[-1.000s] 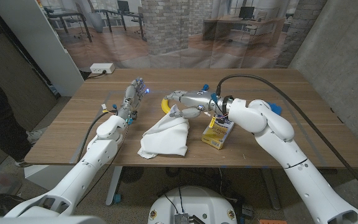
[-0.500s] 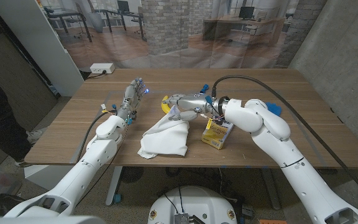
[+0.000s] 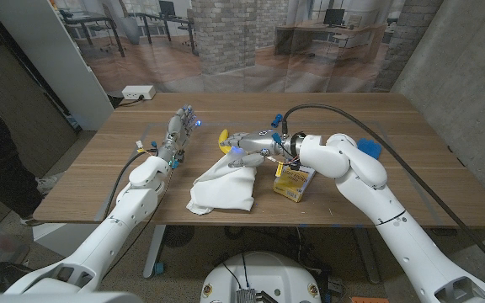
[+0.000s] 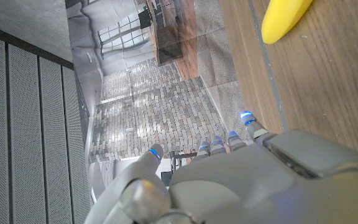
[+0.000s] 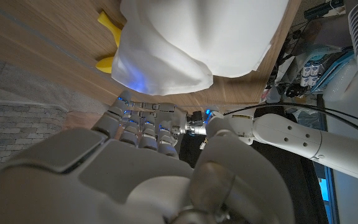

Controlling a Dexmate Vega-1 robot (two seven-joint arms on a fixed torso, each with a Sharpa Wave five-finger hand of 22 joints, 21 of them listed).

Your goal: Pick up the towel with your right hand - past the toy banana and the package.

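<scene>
Right hand reaches over the crumpled white cloth towel at frame centre on the wooden counter, fingers above its top edge, grip open; left hand spread, released

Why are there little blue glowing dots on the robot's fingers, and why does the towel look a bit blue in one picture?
Head view: small blue lights glow on the left hand and right hand. Left wrist view: the same lights shine at the fingertips. Right wrist view: the right hand's lights cast a faint blue tint on the white towel, and the close-up hand looks soft and blurry.
</scene>
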